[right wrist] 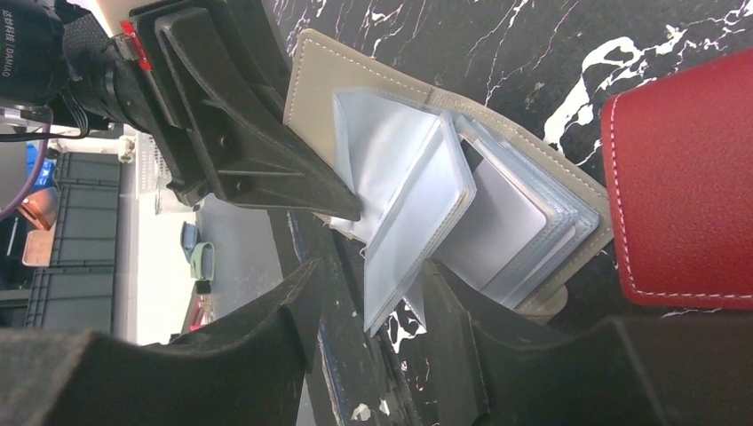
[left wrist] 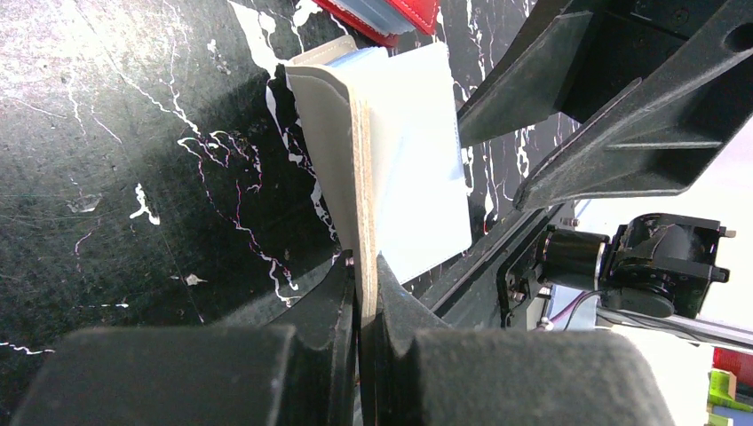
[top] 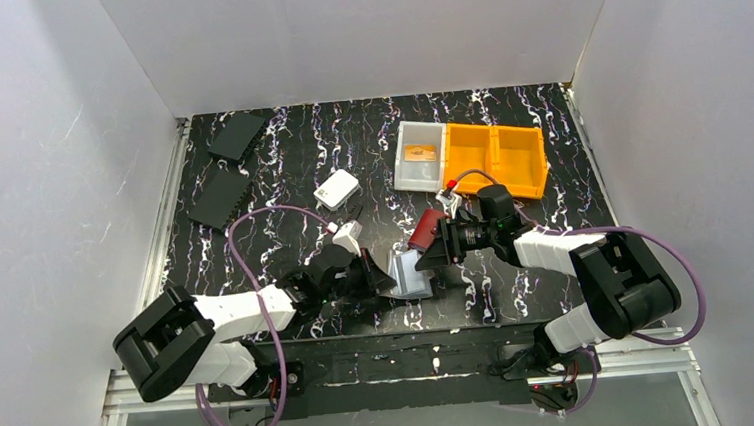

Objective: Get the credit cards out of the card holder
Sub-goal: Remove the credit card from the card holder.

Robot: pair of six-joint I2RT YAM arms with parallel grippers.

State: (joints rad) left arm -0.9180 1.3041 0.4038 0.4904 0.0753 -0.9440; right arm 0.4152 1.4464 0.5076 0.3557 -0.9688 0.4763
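My left gripper (left wrist: 360,282) is pinched tight on the cover of the grey card holder (top: 409,274), which lies open by the middle of the near edge of the black marbled table (top: 289,159), my right gripper (right wrist: 373,288) sits half open around one clear sleeve (right wrist: 417,222), and white walls (top: 360,34) stand round it.

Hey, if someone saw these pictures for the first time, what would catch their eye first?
First, the open grey card holder at the near middle, worked from both sides: the left tool pinches its cover, and the right tool straddles one clear sleeve, jaws apart. Then the red wallet lying right beside it, and the bright orange bins at the back right.
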